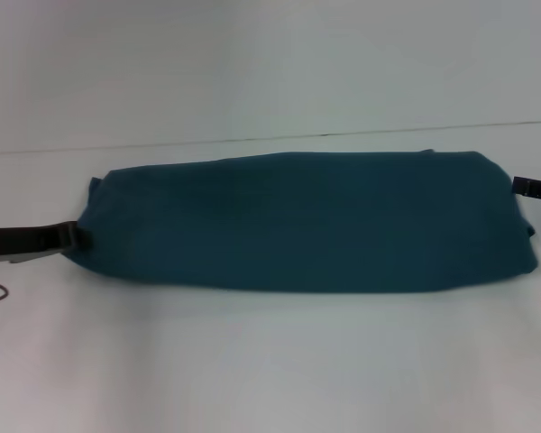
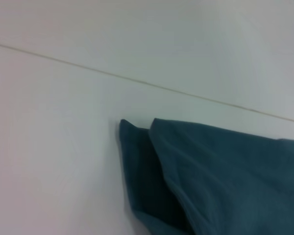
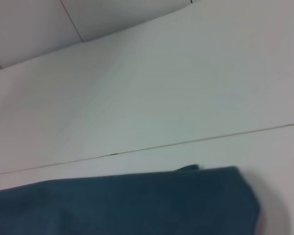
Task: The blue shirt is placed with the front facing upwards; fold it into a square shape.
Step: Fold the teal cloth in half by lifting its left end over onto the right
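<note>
1. Lying across the white table (image 1: 270,361) as one long horizontal band, the blue shirt (image 1: 307,221) shows a plain teal face; no lettering is visible on the exposed side.

2. Left gripper (image 1: 72,236): low at the shirt's left end, its dark fingers reaching in from the robot's left and meeting the cloth edge. Whether it is wide, narrow or pinching fabric, cannot tell; the tips are lost against the dark cloth.

3. Right gripper (image 1: 523,188): just beside the shirt's right end, near the far corner; only a dark sliver shows at the frame edge. Its opening cannot be told either.

4. The shirt spans the whole gap between the two grippers, touching or nearly touching each.

5. Left wrist view: the shirt (image 2: 220,181) shows two stacked layers, the upper fold lying over a lower one whose corner pokes out beyond it, the left end being lifted off the table (image 2: 54,147).

6. Right wrist view: a rounded shirt corner (image 3: 137,205) on the table (image 3: 161,98), with a small bit of fabric peeking past the far edge.

7. A thin seam line (image 1: 252,140) runs across the surface beyond the shirt, away from both grippers.
</note>
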Robot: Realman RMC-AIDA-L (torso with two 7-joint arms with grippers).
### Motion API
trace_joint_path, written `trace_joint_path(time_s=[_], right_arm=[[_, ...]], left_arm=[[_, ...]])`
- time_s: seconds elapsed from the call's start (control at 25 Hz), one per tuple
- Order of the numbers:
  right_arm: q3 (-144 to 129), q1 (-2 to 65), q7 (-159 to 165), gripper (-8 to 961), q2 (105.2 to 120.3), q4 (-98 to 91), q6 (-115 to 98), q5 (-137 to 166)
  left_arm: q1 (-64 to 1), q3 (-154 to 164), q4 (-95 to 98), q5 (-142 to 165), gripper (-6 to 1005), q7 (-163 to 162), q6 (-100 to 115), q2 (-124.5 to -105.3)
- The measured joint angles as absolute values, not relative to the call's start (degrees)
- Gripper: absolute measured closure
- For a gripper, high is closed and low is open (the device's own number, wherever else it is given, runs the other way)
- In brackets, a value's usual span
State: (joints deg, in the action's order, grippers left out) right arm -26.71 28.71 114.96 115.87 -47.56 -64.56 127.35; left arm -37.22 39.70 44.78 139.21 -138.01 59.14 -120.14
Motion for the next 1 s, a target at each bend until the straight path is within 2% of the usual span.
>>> trace_joint_path(time_s=[0.6,0.76,1.0], right_arm=[[-26.76,30.15,114.95,53,116.60,-45.92,-62.80,127.17],[-26.76,30.08,113.89,53,116.71,-44.74,-62.65,126.08],[-26.77,29.87,109.90,53,116.72,-41.81,-62.41,124.11]], left_arm=[[-36.06,29.16,49.98,140.37,958,-137.95,65.21,-117.55],[-37.24,30.69,50.91,133.13,955,-136.83,70.07,-117.89],[-41.10,38.43,50.59,119.62,951,-134.31,75.65,-120.30]])
